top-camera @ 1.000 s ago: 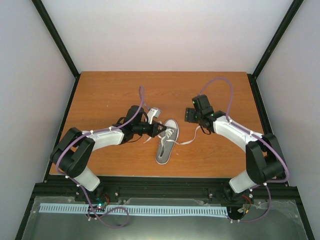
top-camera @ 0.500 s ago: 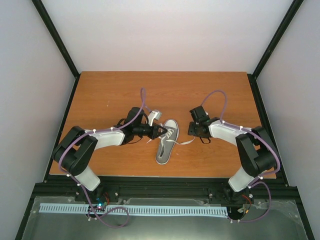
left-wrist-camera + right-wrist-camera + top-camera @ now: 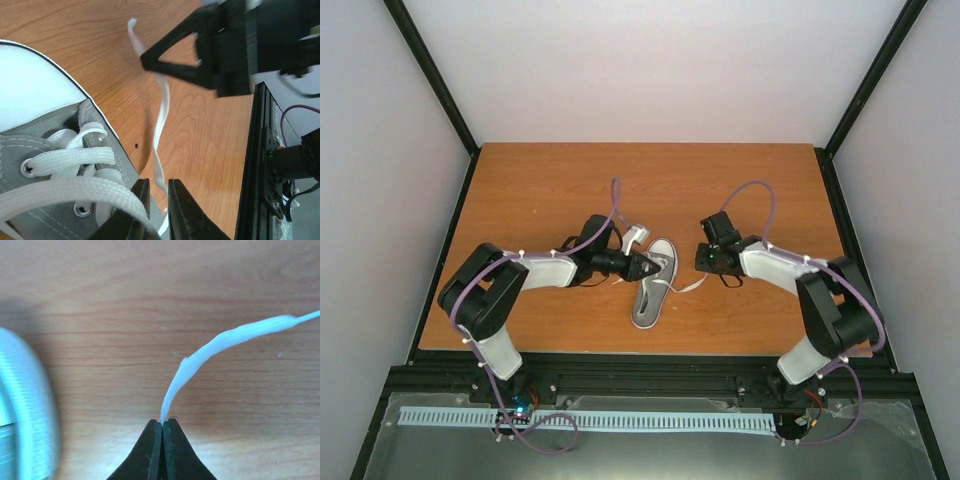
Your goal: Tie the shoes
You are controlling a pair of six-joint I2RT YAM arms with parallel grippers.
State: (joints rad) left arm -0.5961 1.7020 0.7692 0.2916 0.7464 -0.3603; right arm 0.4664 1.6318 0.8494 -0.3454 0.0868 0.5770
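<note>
A small grey shoe (image 3: 653, 284) with a white sole lies mid-table, toe toward the back. In the left wrist view its grey canvas (image 3: 42, 140) and crossed white laces (image 3: 70, 157) fill the lower left. My left gripper (image 3: 647, 265) is over the lacing. Its jaws (image 3: 155, 197) stand a narrow gap apart, and a loose lace strand (image 3: 161, 115) runs down between them. That strand leads right across the wood to my right gripper (image 3: 702, 258), seen as a black wedge (image 3: 145, 60). The right gripper (image 3: 162, 421) is shut on the lace end (image 3: 225, 337), low over the table.
The wooden table (image 3: 540, 190) is edged by a black frame (image 3: 650, 362), with white walls around it. The shoe's white sole (image 3: 25, 405) is blurred at the left of the right wrist view. A black rail and cables (image 3: 270, 150) are at the table's edge.
My right gripper came down toward the shoe's right side and closed on the lace end. My left jaws went from shut to a narrow gap, and the left arm shifted slightly.
</note>
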